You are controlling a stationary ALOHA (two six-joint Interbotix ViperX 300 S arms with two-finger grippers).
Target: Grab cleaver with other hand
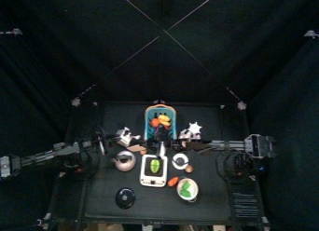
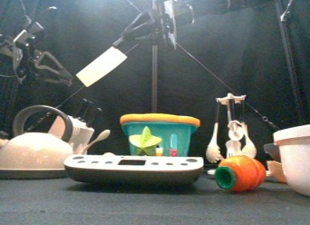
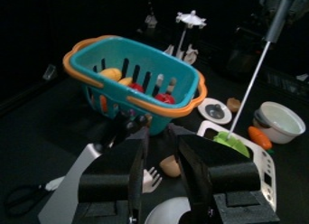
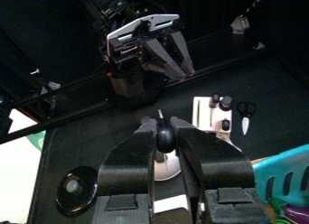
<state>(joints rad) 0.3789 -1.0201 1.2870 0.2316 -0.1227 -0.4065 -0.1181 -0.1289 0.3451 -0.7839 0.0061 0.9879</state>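
Glossy plastic teal basket [image 3: 130, 79]; shiny metal kettle [image 2: 36, 149]; matt black table [image 2: 145, 203].

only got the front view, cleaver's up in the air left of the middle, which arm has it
Observer: The right gripper. Its wrist view shows the jaws closed on a dark handle.
Operator: left one open or shut
Observer: Open. The left gripper has its jaws apart with nothing clamped, and the cleaver shows its pale blade beside one jaw.
Operator: whats in the basket
Observer: From above, the left wrist view shows orange and red toy pieces inside the basket.
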